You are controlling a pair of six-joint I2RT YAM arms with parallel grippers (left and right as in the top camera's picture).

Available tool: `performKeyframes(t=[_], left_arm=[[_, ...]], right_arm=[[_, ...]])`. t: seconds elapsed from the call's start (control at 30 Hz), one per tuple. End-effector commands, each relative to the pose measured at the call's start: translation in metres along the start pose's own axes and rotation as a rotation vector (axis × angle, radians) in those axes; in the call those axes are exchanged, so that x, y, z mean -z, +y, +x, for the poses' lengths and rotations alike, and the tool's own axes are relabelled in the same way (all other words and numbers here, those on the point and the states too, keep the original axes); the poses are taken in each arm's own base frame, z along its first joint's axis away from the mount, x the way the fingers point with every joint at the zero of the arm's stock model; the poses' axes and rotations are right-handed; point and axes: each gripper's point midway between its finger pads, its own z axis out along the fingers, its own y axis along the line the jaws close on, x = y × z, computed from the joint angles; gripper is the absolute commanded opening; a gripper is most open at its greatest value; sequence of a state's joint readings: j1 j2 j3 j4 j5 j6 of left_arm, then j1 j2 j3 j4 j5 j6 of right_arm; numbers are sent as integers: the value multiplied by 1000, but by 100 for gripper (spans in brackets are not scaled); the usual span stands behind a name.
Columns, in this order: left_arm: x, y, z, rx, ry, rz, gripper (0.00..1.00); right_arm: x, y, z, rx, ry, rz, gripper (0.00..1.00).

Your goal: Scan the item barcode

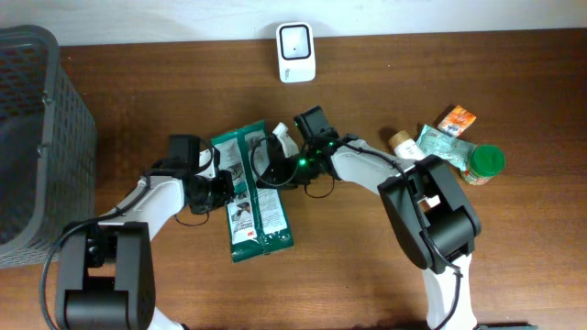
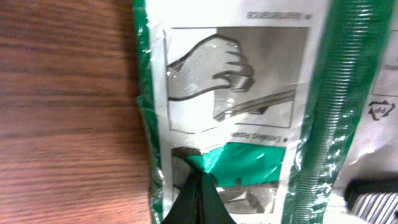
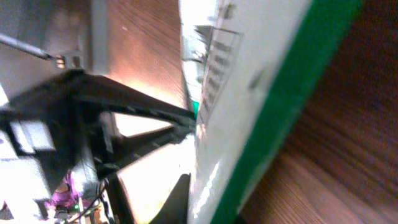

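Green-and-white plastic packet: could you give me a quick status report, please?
Left gripper, right gripper shut on green-and-white plastic packet. Packet on table. White box-shaped scanner beyond, nothing between.

This looks like a mock shop checkout set up in a robot lab. A white scanner [image 1: 296,51] stands at the top centre of a wooden table [image 1: 514,275], and a dark basket [image 1: 37,137] fills the left edge. Groceries lie about: a green packet [image 1: 252,197] mid-frame, and a jar [image 1: 484,163], bottle [image 1: 401,141] and sachets [image 1: 456,119] at upper right. A left arm [image 1: 156,197] and a right arm [image 1: 431,211] rise from the bottom edge.
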State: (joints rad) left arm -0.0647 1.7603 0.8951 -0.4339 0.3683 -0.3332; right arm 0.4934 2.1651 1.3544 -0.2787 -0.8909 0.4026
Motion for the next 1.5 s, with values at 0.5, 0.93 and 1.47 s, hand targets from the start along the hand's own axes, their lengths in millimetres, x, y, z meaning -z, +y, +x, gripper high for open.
performKeyframes(t=[0.5, 0.93, 1.47], left_arm=[[121, 52, -69, 32, -376, -129, 99], [121, 52, -69, 33, -376, -129, 99], [121, 52, -69, 33, -377, -129, 99]], right_arm=[[234, 177, 29, 671, -302, -263, 4], [313, 27, -189, 1034, -787, 1552, 4], [218, -39, -208, 1279, -562, 1860, 4]])
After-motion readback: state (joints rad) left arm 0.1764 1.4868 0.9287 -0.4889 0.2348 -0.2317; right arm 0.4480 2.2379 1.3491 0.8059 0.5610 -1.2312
